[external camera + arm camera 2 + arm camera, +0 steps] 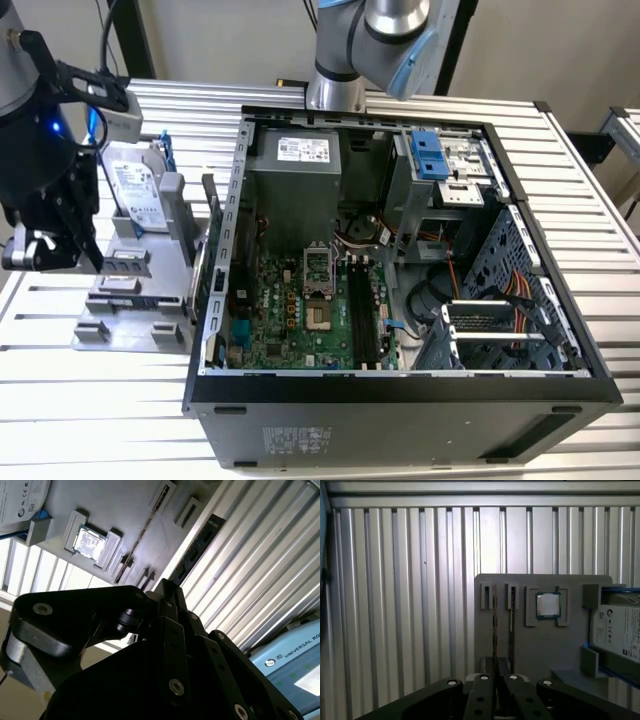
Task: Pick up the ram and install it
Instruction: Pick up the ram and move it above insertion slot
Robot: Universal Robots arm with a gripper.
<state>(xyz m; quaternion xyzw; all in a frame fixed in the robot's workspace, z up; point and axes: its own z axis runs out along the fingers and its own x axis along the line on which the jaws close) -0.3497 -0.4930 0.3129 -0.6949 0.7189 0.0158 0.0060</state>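
The ram (494,625) is held in the gripper, lifted out of its slot in a grey holder (520,645), and the first wrist view shows it as one narrow dark line. A second dark line runs parallel just beside it in the neighbouring slot. I cannot tell whether that is another stick or a bare groove. Two slotted brackets mark the far ends of these two lines.

The gripper (497,666) hangs over the near end of the ram's slot. Its two fingertips are drawn close together and the ram is clamped between them. In the exterior view the gripper sits at the exterior view's left, above the holder.

Beyond the two slots, the holder carries one square processor chip (548,605) seated between two low blocks. Beyond that is one silver hard drive (620,630) with a blue bracket at its edge.

The holder rests on a ribbed metal table (395,605). To the exterior view's right of it lies one open computer case (400,400), just beside the holder. One green motherboard (290,310) lies flat inside the case, with long dark memory slots running along it.
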